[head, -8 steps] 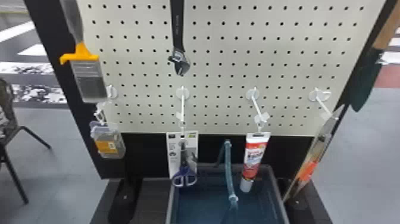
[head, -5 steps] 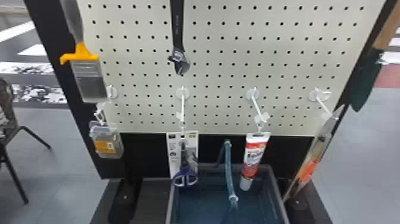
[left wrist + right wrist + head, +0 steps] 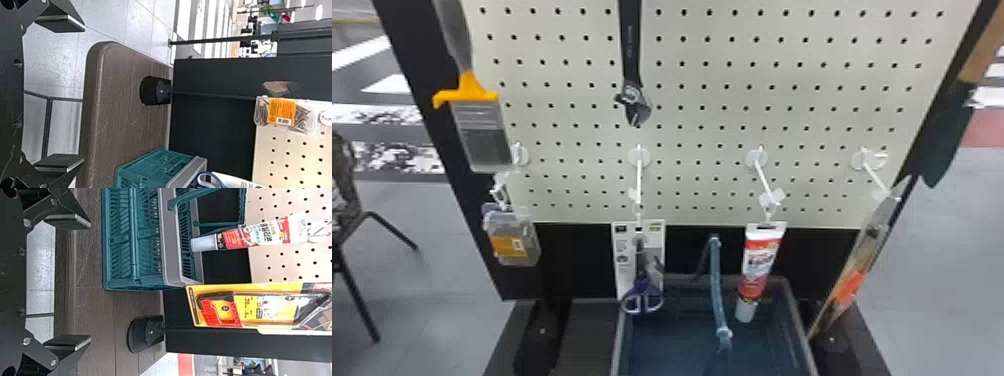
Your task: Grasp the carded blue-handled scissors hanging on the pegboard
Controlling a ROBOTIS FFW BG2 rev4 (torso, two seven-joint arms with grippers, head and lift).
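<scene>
You had the carded blue-handled scissors (image 3: 642,289) hanging on the second hook (image 3: 638,180) from the left on the pegboard (image 3: 691,146), the handles low beside the left part of the basket (image 3: 618,345). Your left gripper (image 3: 60,93) had its two fingers spread, with nothing between them; your right gripper (image 3: 67,282) was likewise spread and unloaded. The step in hand was judged to be the approach, with no grasp made. The left gripper was the likelier choice, as the scissors hung left of centre. The main hazard was the free-hanging card (image 3: 623,265): if one finger met it off centre, it could swing or twist out of the closing path. Too low an approach could bring a finger against the basket's rim. Too far to the right, the gripper could strike the upright basket handle (image 3: 716,287) or, beyond it, the glue tube (image 3: 757,265). If you closed on the card's edge alone, the smooth backing could slip or bend. Too deep an approach could press the card towards the black panel (image 3: 577,262) and load the hook.
</scene>
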